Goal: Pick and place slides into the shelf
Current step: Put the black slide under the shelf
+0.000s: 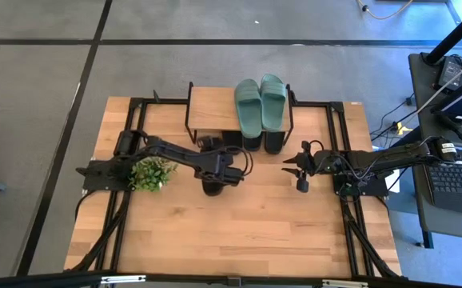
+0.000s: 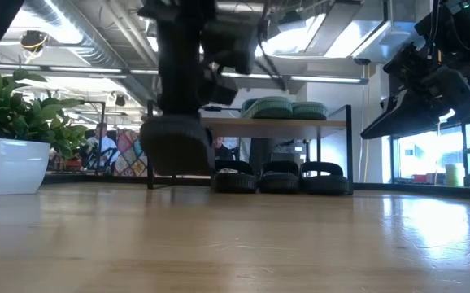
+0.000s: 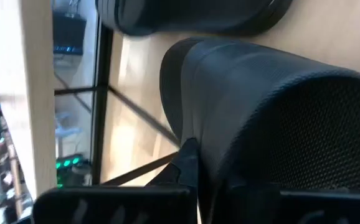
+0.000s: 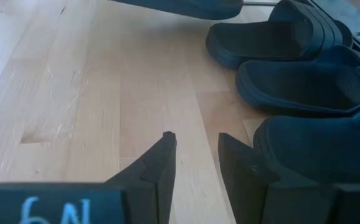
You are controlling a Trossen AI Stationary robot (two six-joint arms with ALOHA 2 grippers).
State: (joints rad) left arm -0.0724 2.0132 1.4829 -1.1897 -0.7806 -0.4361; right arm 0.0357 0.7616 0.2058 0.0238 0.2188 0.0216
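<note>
The shelf (image 1: 213, 108) stands at the table's far middle, with two green slides (image 1: 260, 100) side by side on its wooden top. Three black slides (image 2: 280, 177) stand in a row on the table under it. My left gripper (image 1: 215, 172) is in front of the shelf's left half, shut on another black slide (image 2: 174, 145), which is off the table. My right gripper (image 1: 299, 170) waits open near the shelf's right front corner, nothing between its fingers (image 4: 161, 155); the row of black slides (image 4: 304, 81) lies just beyond it. My left gripper holds the black slide from above, slanting down toward the shelf. One finger (image 3: 186, 163) lies against the smooth wall of the slide (image 3: 211, 124); the other is hidden behind the slide, so I cannot name the part. The slide hangs below the fingers, clear of the table.
A small green plant (image 1: 153, 172) in a white pot (image 2: 7, 165) stands on the table's left, beside the left arm. Bare wood lies in front of the shelf toward the near edge (image 1: 239, 240). The shelf's black frame legs (image 2: 349, 146) bound the slot under the plank.
</note>
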